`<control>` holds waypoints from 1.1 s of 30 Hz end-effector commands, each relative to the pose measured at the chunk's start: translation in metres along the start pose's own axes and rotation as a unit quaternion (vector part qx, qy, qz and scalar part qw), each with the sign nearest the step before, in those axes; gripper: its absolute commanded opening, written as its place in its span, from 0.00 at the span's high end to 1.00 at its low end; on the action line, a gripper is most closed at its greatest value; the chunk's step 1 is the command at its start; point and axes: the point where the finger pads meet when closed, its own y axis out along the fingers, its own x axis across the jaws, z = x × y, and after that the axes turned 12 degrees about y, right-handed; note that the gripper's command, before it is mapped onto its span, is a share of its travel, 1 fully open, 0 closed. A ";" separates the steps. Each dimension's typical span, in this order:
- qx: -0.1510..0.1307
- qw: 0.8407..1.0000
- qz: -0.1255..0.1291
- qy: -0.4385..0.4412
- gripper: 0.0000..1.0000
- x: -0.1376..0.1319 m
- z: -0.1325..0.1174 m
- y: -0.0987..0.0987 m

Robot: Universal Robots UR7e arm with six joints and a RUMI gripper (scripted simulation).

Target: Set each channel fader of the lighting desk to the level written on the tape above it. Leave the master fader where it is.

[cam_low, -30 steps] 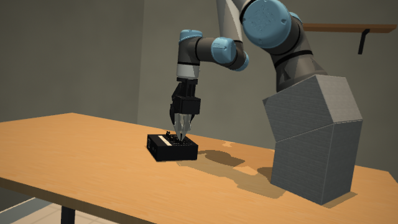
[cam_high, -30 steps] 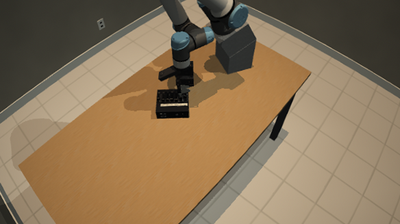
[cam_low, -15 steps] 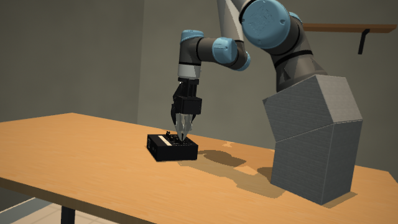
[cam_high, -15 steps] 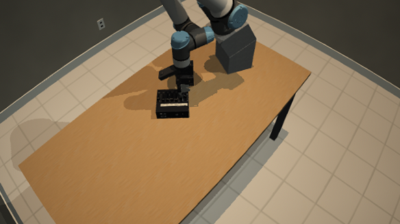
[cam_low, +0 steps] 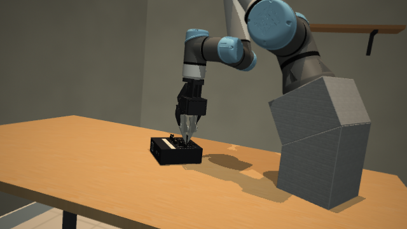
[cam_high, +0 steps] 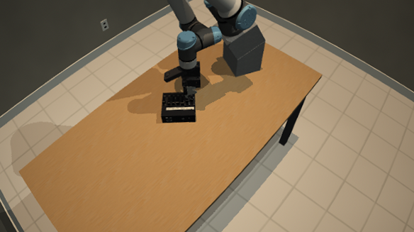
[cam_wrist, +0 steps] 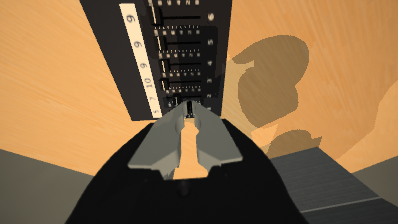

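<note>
The black lighting desk stands on the table. Its pale tape appears to read 5, 7, 10, 9, 9, 9 for channels 1 to 6. In the wrist view the channel 6 fader, channel 5 fader, channel 4 fader and channel 3 fader sit near the tape end of their slots. The channel 2 fader is farther from the tape. My gripper is shut, its tips low over channel 1, hiding that fader. The master fader cannot be made out.
The arm's grey pedestal stands on the wooden table beyond the desk. A wall shelf is at the back right in the exterior view.
</note>
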 end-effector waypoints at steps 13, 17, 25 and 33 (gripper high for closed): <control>0.000 1.000 0.000 0.000 1.00 0.000 0.000 -0.031; 0.000 1.000 0.000 0.000 1.00 0.000 0.000 -0.035; 0.000 1.000 0.000 0.000 1.00 0.000 0.000 -0.035; 0.000 1.000 0.000 0.000 0.00 0.000 0.000 -0.035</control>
